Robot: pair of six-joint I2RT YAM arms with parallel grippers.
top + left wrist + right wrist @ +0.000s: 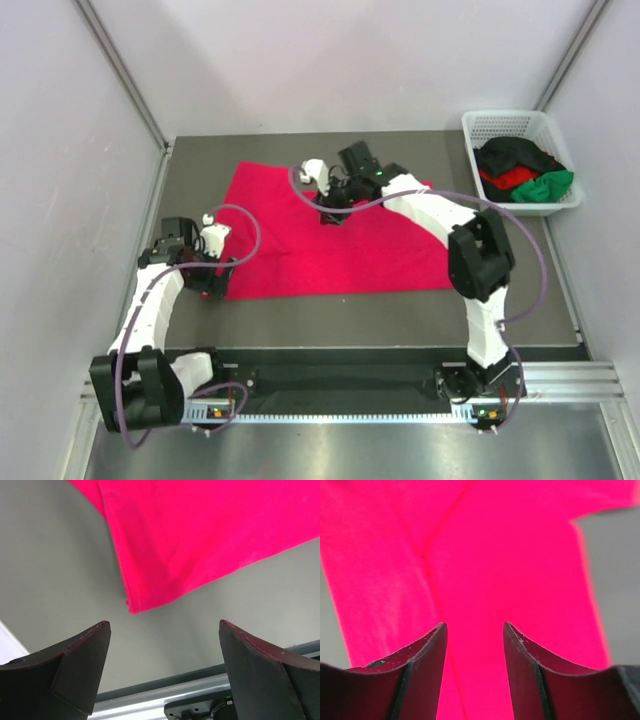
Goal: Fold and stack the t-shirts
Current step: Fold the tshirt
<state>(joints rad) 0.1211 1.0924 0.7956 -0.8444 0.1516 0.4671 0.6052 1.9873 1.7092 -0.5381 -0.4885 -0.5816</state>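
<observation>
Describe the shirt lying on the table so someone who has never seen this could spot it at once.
In the middle of the dark table one shirt lies spread out. It is bright crimson-pink and alone; the other shirts, black, red and green, are bunched in the white basket at the far right corner.

My left gripper [163, 624] hung over the grey table [50, 575], fingers spread wide with nothing between them. A hemmed corner of the pink shirt [200, 530] lay flat just beyond the fingertips, clear of both. A metal rail [145, 700] crossed the bottom edge.
</observation>
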